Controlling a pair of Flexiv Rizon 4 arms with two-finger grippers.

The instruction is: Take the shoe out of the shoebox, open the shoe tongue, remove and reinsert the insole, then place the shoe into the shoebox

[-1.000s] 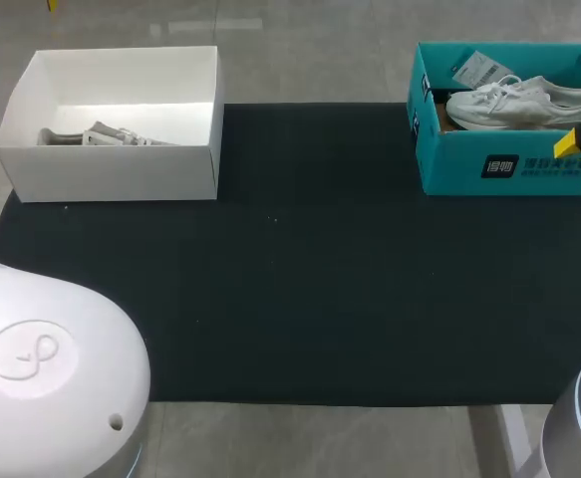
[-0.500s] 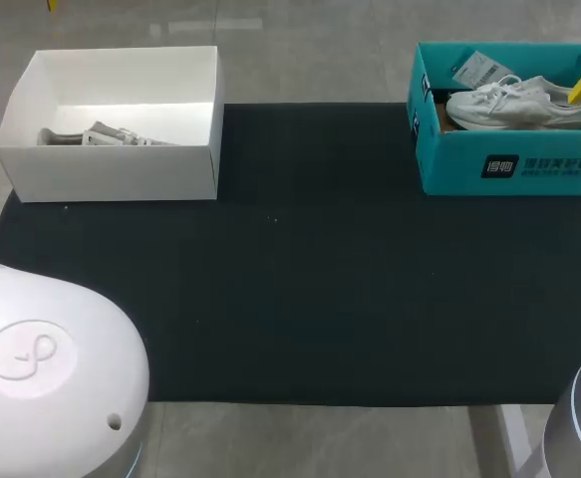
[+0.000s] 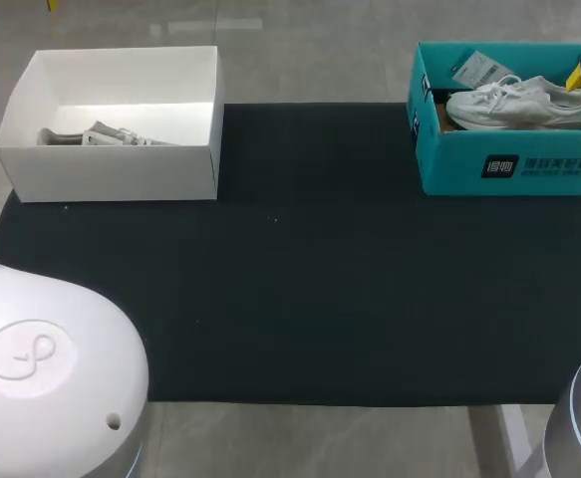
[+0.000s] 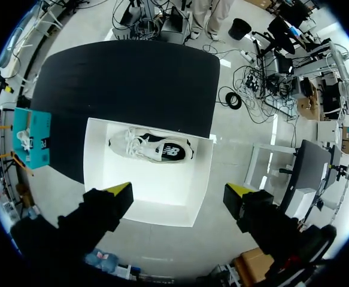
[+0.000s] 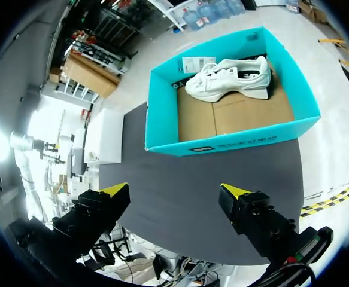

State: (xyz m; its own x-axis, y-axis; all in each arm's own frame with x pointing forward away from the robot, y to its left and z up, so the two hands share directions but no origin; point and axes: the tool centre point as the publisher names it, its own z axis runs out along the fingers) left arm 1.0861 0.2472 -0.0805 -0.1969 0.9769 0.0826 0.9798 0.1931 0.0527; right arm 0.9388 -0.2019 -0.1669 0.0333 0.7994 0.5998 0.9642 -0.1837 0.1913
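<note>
Right now the table (image 3: 300, 259), covered in black, carries two open boxes at its far edge. The teal shoebox (image 3: 514, 164) sits at the far right corner, and the white shoe (image 3: 524, 105) lies inside it toward the far wall, toe pointing left and heel to the right. A paper tag (image 3: 481, 70) rests in the box just beyond the toe. From the right wrist you can see bare brown cardboard (image 5: 240, 116) on the box floor in front of the shoe.

The right hand (image 5: 174, 191) hangs short of the shoebox on its near side. Its two yellow-tipped fingers are spread wide with nothing between them. From overhead only one yellow tip peeks in at the far right edge, over the heel end of the shoe, and I cannot tell whether it touches.

At the far left corner stands a white box (image 3: 111, 174), well apart from the teal one. A second shoe (image 4: 152, 147), pale with dark patches, lies inside it. The left hand (image 4: 179, 191) hovers above that box. Its fingers are equally wide apart and it grips nothing.
</note>
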